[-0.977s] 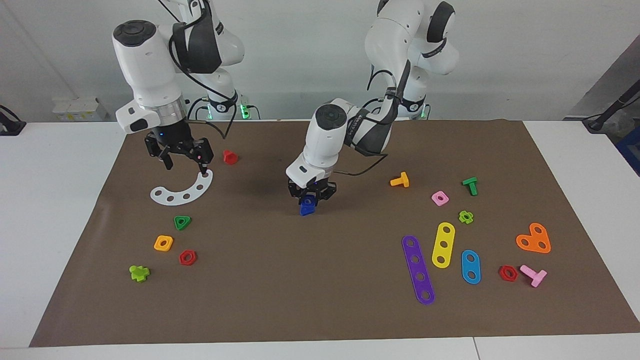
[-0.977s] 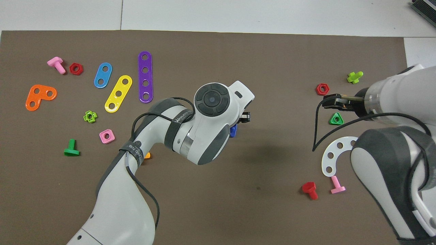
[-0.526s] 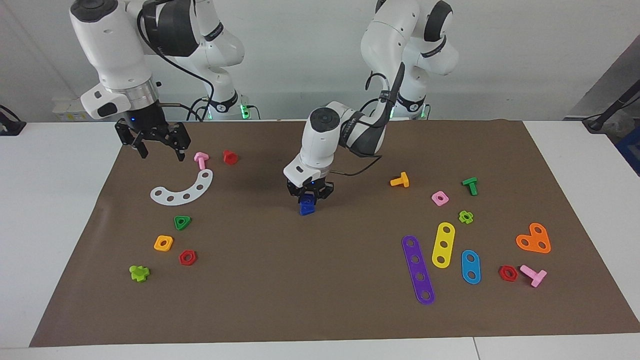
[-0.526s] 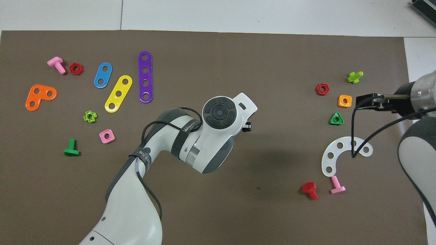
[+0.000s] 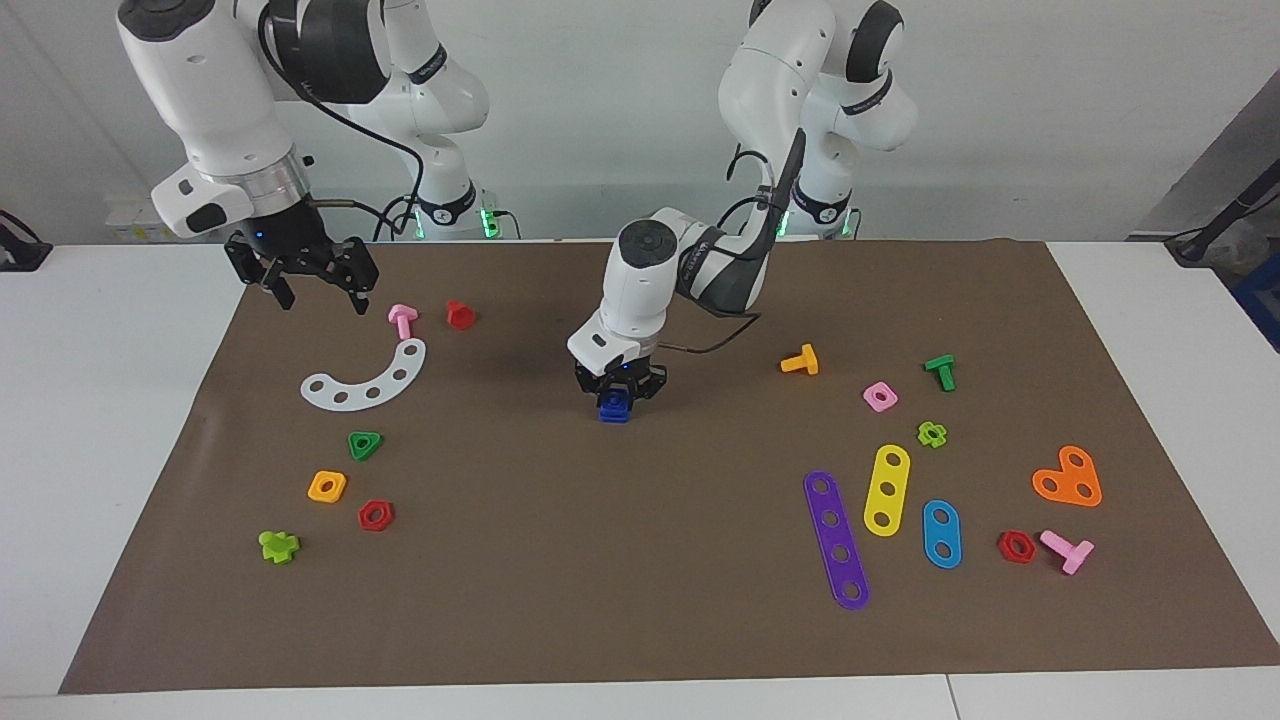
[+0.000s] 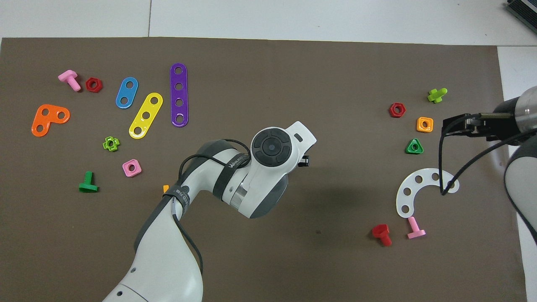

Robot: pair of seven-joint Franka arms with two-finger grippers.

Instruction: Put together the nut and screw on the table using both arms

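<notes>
My left gripper (image 5: 620, 388) is down at the middle of the brown mat (image 5: 640, 560) on the white table (image 5: 110, 420), shut on a dark-blue piece (image 5: 613, 406) whose lower end rests on the mat. This piece is the nut and the screw together; I cannot tell one from the other. In the overhead view the left arm's wrist (image 6: 272, 147) hides the piece. My right gripper (image 5: 315, 292) is open and empty, up in the air over the mat's corner at the right arm's end. In the overhead view it (image 6: 451, 126) is beside the orange-yellow square nut (image 6: 424, 124).
At the right arm's end lie a white curved strip (image 5: 365, 380), a pink bolt (image 5: 402, 320), a red bolt (image 5: 460, 314), a green triangular nut (image 5: 365, 445) and a red hex nut (image 5: 375, 515). At the left arm's end lie an orange bolt (image 5: 800, 361), a pink square nut (image 5: 880, 397) and coloured strips (image 5: 836, 538).
My right gripper has risen a little and moved toward the mat's corner, uncovering the pink bolt in the facing view. My left gripper has lowered the dark-blue piece onto the mat.
</notes>
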